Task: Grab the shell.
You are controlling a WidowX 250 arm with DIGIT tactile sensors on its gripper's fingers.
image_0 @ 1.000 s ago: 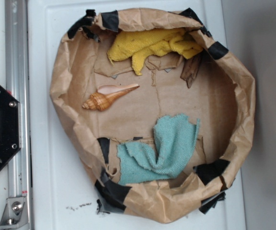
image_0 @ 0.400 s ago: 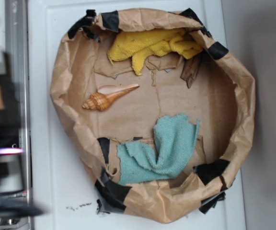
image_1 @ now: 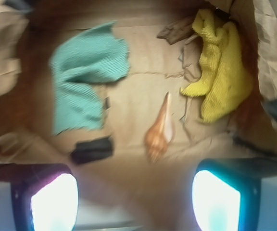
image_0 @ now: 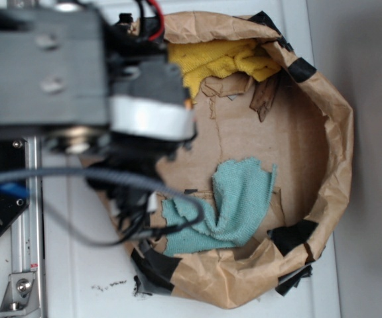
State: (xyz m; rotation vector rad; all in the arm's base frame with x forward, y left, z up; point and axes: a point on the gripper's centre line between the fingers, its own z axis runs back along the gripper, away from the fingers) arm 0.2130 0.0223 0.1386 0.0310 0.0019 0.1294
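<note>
The shell (image_1: 160,132), tan-orange with a pale pointed end, lies on the brown paper floor in the wrist view, point away from me. In the exterior view my arm hides it. My gripper (image_1: 135,195) is open, with its two fingers wide apart at the bottom of the wrist view. It is above and short of the shell, with nothing between the jaws. In the exterior view the arm (image_0: 85,93) covers the left part of the paper ring (image_0: 333,139), and the jaws do not show there.
A teal cloth (image_0: 234,205) (image_1: 88,77) and a yellow cloth (image_0: 221,59) (image_1: 222,77) lie inside the ring. A dark brown wood scrap (image_0: 265,96) (image_1: 177,30) lies by the yellow cloth. Black tape patches (image_1: 93,150) mark the paper. The crumpled wall rises all round.
The arm has swung in from the left and now covers the left part of the ring and the shell. The shell, cloths and wood scrap have not moved.
</note>
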